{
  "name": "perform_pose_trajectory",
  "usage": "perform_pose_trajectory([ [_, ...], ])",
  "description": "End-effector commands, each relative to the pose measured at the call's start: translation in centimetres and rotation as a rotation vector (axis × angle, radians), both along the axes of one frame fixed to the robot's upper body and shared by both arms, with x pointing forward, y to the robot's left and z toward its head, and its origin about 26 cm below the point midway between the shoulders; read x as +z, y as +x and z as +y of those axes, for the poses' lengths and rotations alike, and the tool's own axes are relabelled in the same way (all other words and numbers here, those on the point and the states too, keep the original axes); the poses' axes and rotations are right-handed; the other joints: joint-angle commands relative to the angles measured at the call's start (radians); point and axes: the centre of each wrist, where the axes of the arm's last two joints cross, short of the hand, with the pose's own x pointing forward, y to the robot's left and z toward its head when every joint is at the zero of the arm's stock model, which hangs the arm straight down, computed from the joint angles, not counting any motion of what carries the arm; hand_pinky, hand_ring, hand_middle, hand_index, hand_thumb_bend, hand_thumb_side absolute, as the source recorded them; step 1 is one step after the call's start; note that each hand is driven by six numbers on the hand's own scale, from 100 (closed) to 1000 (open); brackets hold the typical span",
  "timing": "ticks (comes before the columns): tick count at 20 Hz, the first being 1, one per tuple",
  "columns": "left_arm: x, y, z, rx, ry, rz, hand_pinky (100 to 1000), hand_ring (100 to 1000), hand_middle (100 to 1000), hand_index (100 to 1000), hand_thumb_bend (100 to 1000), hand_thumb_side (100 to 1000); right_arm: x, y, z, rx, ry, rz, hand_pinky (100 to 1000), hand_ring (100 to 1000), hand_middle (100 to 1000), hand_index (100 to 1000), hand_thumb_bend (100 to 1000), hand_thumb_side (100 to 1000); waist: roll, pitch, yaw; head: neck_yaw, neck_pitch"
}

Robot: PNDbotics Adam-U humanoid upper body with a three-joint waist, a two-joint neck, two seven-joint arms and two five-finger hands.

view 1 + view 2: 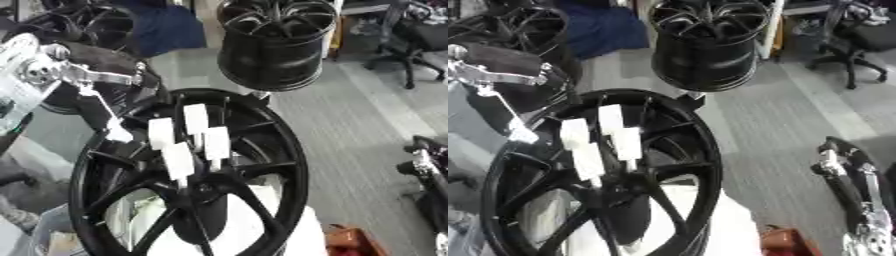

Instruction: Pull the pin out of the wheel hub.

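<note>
A large black spoked wheel hub [296, 165] stands tilted in front of me, its centre [199, 192] low in the view. My left hand [86, 76], silver and black, comes in from the upper left. One thin finger [116, 134] with a white tip hovers above the hub's left rim. Four white blocks on stems stand on the hub just above the centre, spread apart. My right hand [840, 172] rests at the lower right, fingers level and relaxed, holding nothing.
A second black wheel [276, 47] stands just behind the hub. More dark wheels [83, 25] lie at the back left. A white support [271, 235] shows under the hub, an orange object [350, 243] beside it. An office chair [420, 40] stands far right.
</note>
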Motion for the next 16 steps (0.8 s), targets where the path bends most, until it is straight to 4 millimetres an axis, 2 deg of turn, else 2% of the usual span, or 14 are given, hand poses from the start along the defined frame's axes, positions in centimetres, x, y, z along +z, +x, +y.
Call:
perform_pose_trajectory([
  [1, 0.9, 0.4, -0.1, -0.052, 0.082, -0.019, 624, 499, 747, 877, 424, 367, 0.7, 0.2, -0.2, 0.013, -0.019, -0.021, 605, 508, 649, 782, 100, 537, -0.003, -0.009, -0.002, 0.0, 0.005],
  [9, -0.3, 1.6, 0.0, -0.008, 0.084, 0.012, 651, 568, 753, 878, 448, 454, 0.7, 0.3, -0.1, 0.014, -0.017, -0.022, 605, 508, 649, 782, 100, 538, -0.004, -0.009, -0.007, 0.002, 0.005],
  [16, -1.0, 1.9, -0.5, -0.011, 0.093, 0.024, 646, 568, 751, 883, 441, 466, 0.7, 0.3, -0.1, 0.015, -0.016, -0.024, 605, 508, 649, 782, 100, 539, -0.005, -0.009, -0.009, 0.004, 0.005],
])
